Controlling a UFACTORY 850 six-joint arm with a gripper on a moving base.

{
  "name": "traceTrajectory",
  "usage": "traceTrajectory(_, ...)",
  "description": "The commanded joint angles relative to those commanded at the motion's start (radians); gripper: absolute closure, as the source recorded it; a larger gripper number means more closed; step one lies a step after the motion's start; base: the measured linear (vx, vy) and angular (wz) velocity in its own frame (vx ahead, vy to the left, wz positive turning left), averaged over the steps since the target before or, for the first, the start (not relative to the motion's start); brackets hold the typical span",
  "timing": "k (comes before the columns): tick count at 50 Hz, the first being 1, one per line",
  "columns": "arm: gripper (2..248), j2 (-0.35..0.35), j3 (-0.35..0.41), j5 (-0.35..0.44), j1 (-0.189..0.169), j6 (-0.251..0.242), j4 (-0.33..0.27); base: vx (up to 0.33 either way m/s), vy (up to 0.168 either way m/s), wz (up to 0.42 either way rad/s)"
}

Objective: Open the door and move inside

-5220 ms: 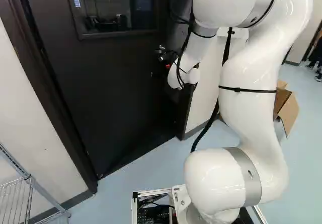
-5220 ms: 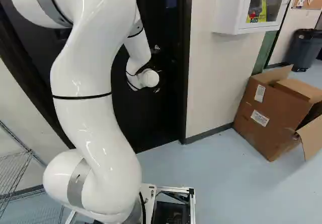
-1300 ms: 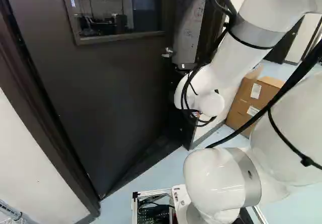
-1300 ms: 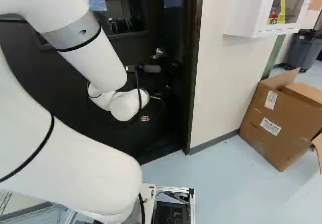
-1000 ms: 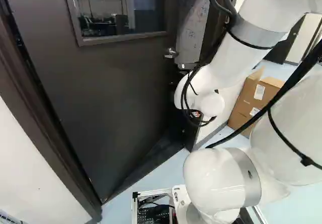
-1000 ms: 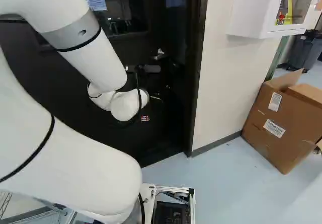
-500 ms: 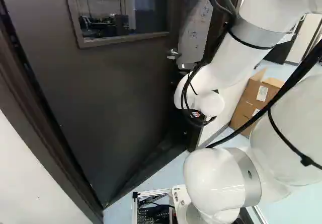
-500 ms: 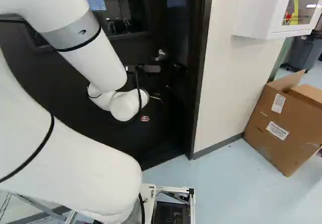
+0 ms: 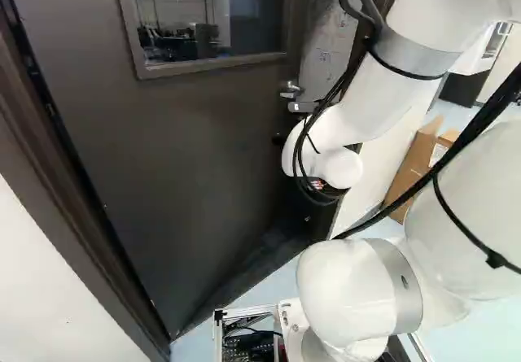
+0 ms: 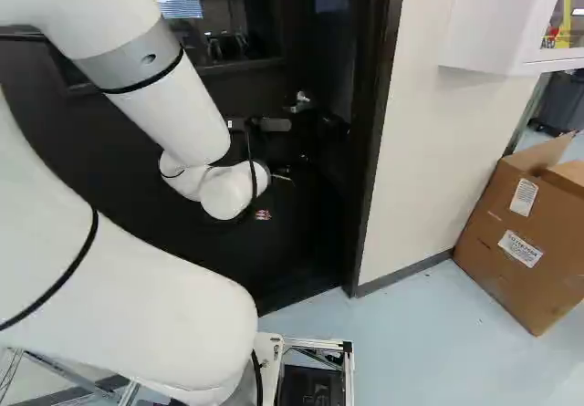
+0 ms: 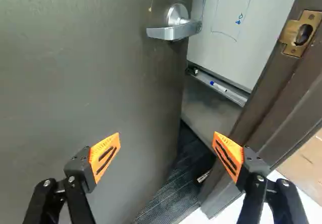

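Since the door (image 11: 90,83) hangs ajar, your gripper (image 11: 167,156), wide open and holding nothing, faces its free edge, with the handle (image 11: 173,31) ahead by that edge; you probably need to push there, clear of the frame (image 11: 271,98).

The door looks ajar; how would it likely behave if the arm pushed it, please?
The door should move as one stiff slab, being broad and flat. It probably swings without the handle being turned, since its edge stands clear of the strike plate. Its size suggests some weight, so it may start slowly.
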Motion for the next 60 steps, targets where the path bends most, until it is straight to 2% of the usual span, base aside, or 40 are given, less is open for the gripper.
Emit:
traceTrajectory(22, 3, 0.000, 0.000, 0.000, 0.000, 0.000, 0.000, 0.048, 0.022, 0.104)
traceTrajectory(47, 3, -0.001, -0.001, 0.000, 0.000, 0.000, 0.000, 0.017, 0.002, 0.005)
traceTrajectory(60, 3, -0.027, -0.024, 0.000, 0.001, 0.000, 0.006, 0.000, 0.000, 0.000)
